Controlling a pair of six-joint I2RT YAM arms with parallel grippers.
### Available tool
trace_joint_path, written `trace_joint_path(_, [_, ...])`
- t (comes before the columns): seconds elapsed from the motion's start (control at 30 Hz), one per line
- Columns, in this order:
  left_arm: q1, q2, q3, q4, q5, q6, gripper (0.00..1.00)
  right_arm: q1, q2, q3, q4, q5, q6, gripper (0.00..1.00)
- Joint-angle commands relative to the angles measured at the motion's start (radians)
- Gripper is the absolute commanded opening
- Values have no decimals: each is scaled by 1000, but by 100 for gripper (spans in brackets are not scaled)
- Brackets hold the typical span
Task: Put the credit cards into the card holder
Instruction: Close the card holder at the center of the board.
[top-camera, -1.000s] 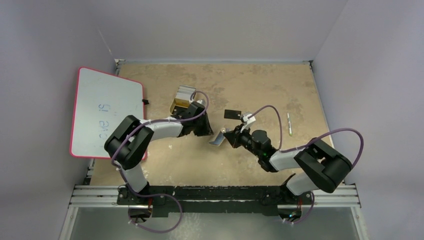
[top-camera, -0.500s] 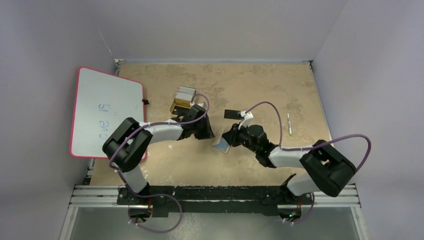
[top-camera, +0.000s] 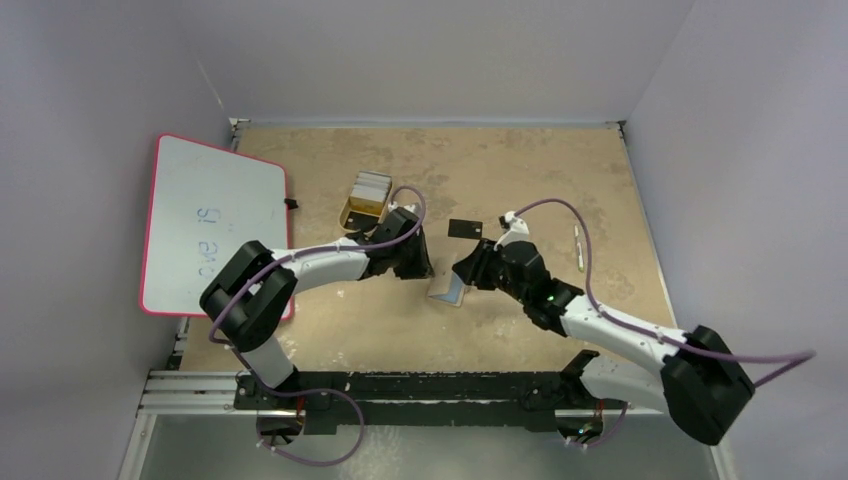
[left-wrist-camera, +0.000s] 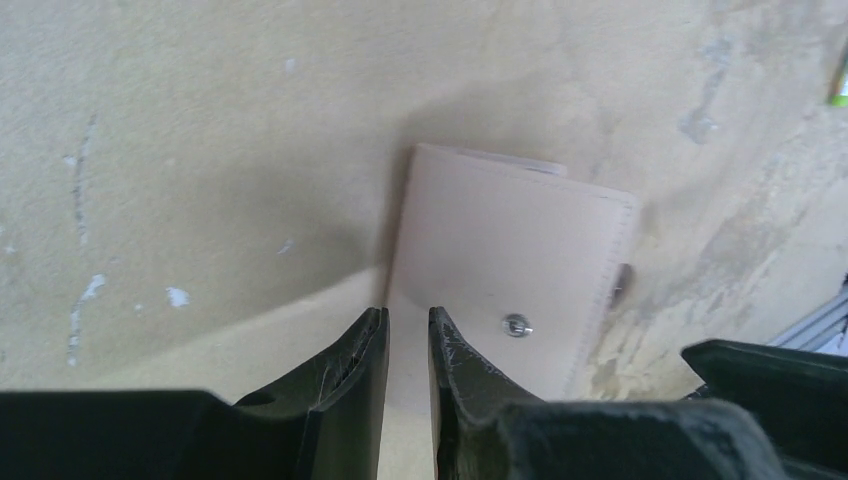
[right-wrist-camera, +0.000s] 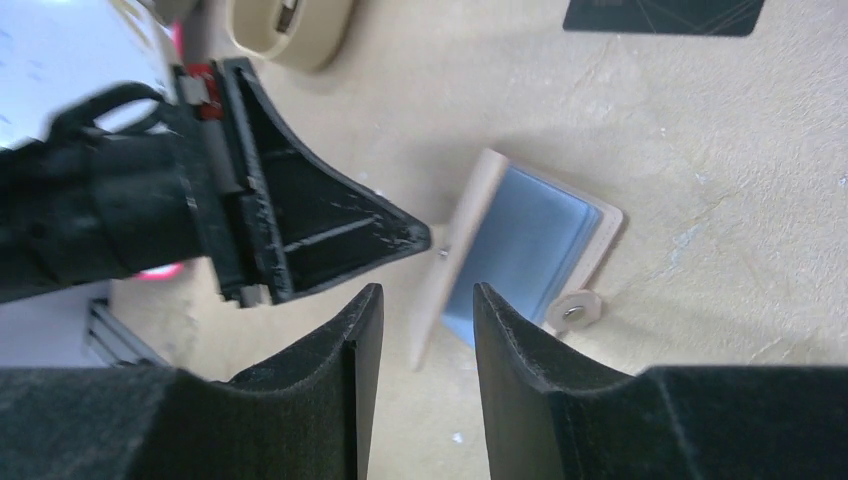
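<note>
The tan card holder (top-camera: 447, 288) lies half open on the table between my two grippers. In the right wrist view its blue-grey inner pocket (right-wrist-camera: 525, 250) faces up while the other flap (right-wrist-camera: 452, 255) stands on edge. My right gripper (right-wrist-camera: 427, 292) is open just short of that flap, holding nothing. My left gripper (left-wrist-camera: 408, 318) has its jaws a narrow gap apart with nothing between them, and its fingertips (right-wrist-camera: 405, 235) are against the outer side of the raised flap (left-wrist-camera: 510, 250). A black credit card (top-camera: 466, 228) lies flat behind the holder. More pale cards (top-camera: 371, 184) sit in the yellow tray.
A small yellow tray (top-camera: 356, 212) stands behind the left gripper. The big pink-framed whiteboard (top-camera: 210, 225) covers the left side of the table. A pen (top-camera: 577, 246) lies at the right. Grey walls enclose the table.
My right gripper has opened and let go of the card holder, which dropped from a raised tilt onto the table. The left gripper moved right up against it.
</note>
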Motion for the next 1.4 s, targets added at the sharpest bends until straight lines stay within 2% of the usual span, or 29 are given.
trace_joint_path(0.0, [-15,-35,70,38,20,14,21,6,-109,56,-208,98,146,41])
trace_joint_path(0.33, [-34,68,131,85,73,39,21,4,-105,29,-256,170,292,35])
trace_joint_path(0.6, [-56,140,149,89,47,69,20,1,-72,14,-221,225,304,32])
trace_joint_path(0.8, [-66,127,150,47,-35,81,20,-11,-24,1,-157,178,296,28])
trace_joint_path(1.1, [-66,79,132,33,-62,17,20,-28,91,19,-64,142,244,24])
trace_joint_path(1.37, [-65,10,183,-144,-187,22,23,-30,147,24,6,100,217,22])
